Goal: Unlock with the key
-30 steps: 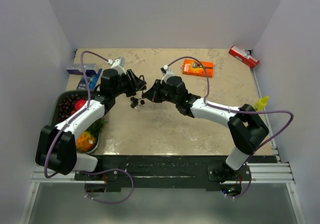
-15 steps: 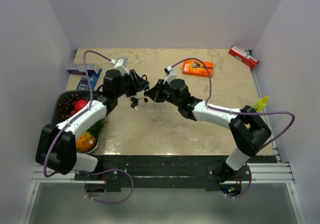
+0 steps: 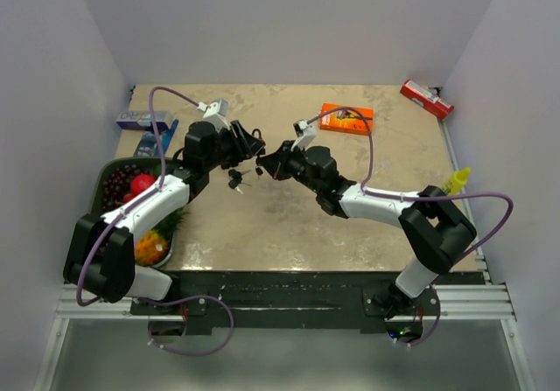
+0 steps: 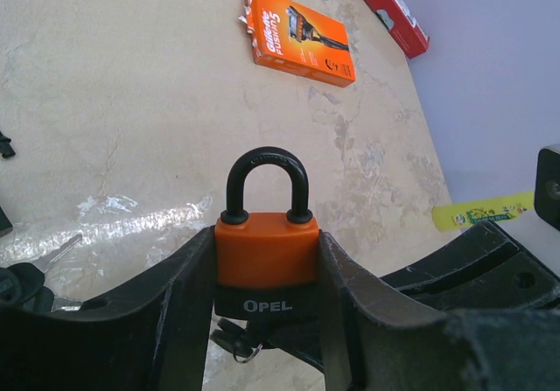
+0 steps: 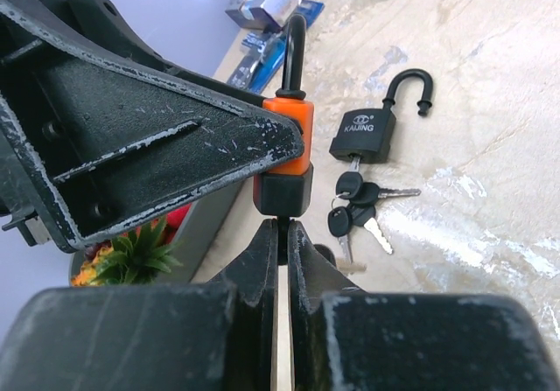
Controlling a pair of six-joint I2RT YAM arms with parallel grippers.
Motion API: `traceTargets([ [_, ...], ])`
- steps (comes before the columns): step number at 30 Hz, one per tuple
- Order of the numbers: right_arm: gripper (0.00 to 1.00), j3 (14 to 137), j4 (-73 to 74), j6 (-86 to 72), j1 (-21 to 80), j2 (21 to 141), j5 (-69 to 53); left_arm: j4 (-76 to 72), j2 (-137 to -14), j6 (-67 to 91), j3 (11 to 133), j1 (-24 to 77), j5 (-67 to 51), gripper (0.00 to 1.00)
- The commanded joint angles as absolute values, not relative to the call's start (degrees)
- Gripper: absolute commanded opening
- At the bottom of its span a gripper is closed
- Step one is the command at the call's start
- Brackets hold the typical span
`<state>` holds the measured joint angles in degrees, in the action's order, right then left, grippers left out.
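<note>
Holding orange padlock (image 4: 266, 255) off the table (image 5: 490, 102) for key entry.
The left gripper (image 4: 267, 273) clamps the body by its sides, shackle (image 4: 267, 153) up, probably so the underside faces the right gripper (image 5: 282, 232), clenched tight just beneath it. Whether a key sits between those pads: can't tell. Only the right wrist view shows that underside, plus an opened black padlock (image 5: 372, 133) lying on the table; the left wrist view shows the shackle seated.

OPEL on orange padlock (image 4: 267, 251), Gillette Fusion on box (image 4: 300, 35)
</note>
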<state>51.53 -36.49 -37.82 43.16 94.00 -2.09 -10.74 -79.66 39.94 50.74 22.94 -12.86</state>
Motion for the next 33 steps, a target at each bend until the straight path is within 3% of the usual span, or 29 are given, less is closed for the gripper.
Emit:
traceTargets([
  [1,0.00,51.2,-58.5,-36.0,41.7,89.3,4.8,-6.1,-80.7,40.6,50.4,26.2,-18.2,0.00],
  [18,0.00,53.3,-63.6,-33.2,41.7,88.9,6.6,-6.4,-82.9,41.6,50.0,29.5,-19.1,0.00],
  [33,0.03,46.4,-39.3,-38.7,46.5,84.6,10.1,-4.7,-82.6,40.4,50.9,29.4,-16.8,0.00],
])
